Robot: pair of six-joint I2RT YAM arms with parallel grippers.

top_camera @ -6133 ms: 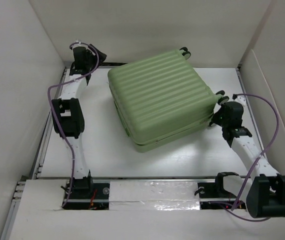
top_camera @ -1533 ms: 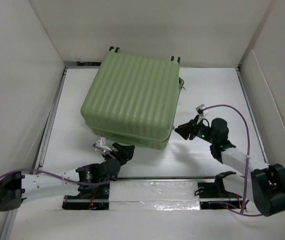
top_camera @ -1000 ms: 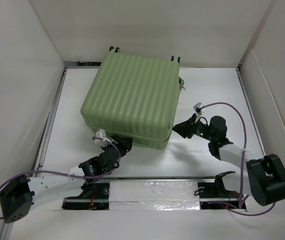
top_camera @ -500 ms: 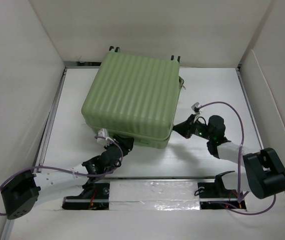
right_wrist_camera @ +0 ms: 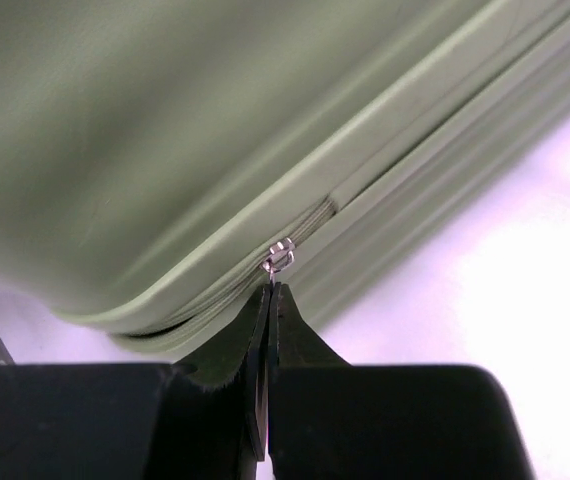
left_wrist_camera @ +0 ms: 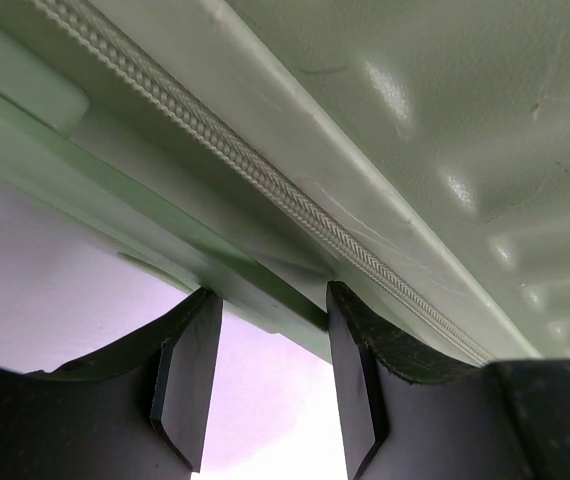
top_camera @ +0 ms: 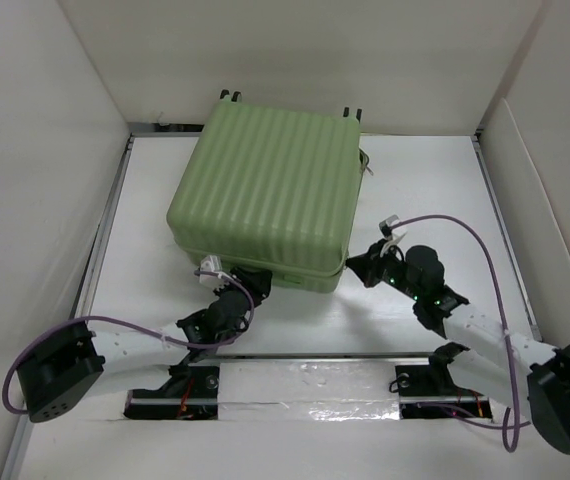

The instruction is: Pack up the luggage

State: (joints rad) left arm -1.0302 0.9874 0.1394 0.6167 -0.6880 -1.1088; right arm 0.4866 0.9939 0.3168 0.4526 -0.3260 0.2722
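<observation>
The light-green ribbed luggage (top_camera: 265,205) lies flat and closed at the back middle of the table. My left gripper (top_camera: 250,282) is open at its near edge. In the left wrist view its fingertips (left_wrist_camera: 197,345) touch the lower shell's rim under the zipper seam (left_wrist_camera: 295,200), with the rim between them. My right gripper (top_camera: 357,266) is at the luggage's near right corner. In the right wrist view it (right_wrist_camera: 270,292) is shut on the silver zipper pull (right_wrist_camera: 279,258).
White walls enclose the table (top_camera: 415,180) at the left, back and right. The luggage's black wheels (top_camera: 230,97) stand against the back wall. A metal rail (top_camera: 305,358) runs along the near edge by the arm bases.
Six seconds ago the luggage lay turned and farther right, with both arms at its far sides. In the last second the left gripper stayed at its near edge, and the right gripper moved slightly nearer, holding the corner.
</observation>
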